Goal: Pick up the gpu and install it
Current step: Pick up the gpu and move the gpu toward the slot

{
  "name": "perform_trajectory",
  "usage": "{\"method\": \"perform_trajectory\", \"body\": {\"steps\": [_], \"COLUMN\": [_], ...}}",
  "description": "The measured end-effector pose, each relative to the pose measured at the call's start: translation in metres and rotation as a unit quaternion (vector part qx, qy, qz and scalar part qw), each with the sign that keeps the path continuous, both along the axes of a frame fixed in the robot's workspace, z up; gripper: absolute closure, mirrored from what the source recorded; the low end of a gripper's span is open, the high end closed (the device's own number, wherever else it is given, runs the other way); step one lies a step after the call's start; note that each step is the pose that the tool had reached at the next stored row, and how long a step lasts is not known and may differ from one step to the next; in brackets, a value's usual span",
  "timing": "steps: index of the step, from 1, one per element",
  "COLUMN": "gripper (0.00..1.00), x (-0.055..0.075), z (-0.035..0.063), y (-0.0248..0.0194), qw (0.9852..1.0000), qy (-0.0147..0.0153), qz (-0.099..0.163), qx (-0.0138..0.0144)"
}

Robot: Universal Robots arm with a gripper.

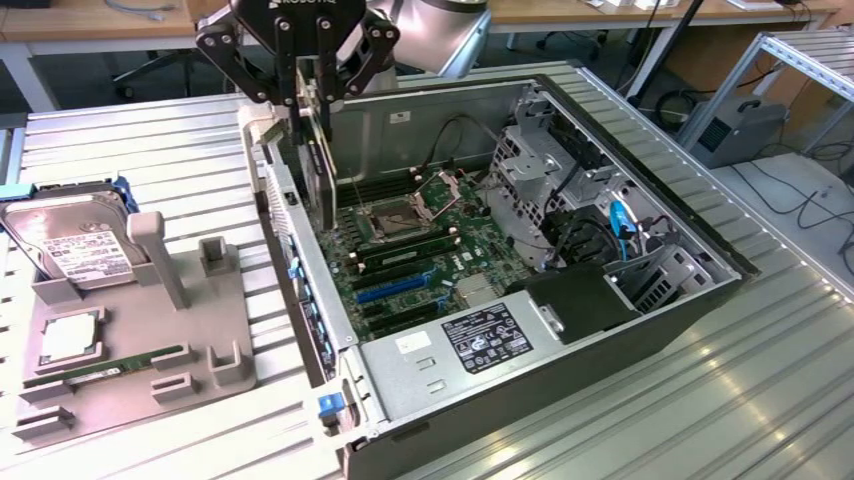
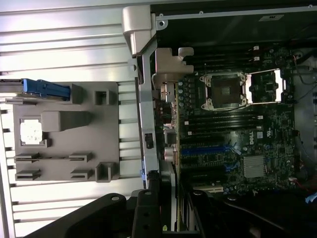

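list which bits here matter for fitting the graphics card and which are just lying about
in the job: graphics card, gripper holding it, open computer case, motherboard
lying about: hard drive, memory stick, processor chip, grey holder

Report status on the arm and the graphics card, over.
Gripper shut on thin dark gpu card, hanging upright, edge-on. Card over open grey computer case, above green motherboard, not seated. Case's side wall close beside card.

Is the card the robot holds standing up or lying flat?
Upright: the thin dark flat card hangs edge-down from the black gripper.
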State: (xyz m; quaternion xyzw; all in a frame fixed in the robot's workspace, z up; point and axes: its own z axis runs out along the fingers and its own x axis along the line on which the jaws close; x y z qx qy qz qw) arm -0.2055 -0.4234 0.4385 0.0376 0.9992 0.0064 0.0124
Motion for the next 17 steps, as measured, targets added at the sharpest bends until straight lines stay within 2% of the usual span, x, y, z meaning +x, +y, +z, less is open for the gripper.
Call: {"method": "perform_trajectory", "body": {"steps": [17], "gripper": [0.73], "x": [0.019], "z": [-0.0031], "y": [0.0000], "qw": [1.0000], "qy": [0.0003], "qz": [0.000], "qx": [-0.0016]}}
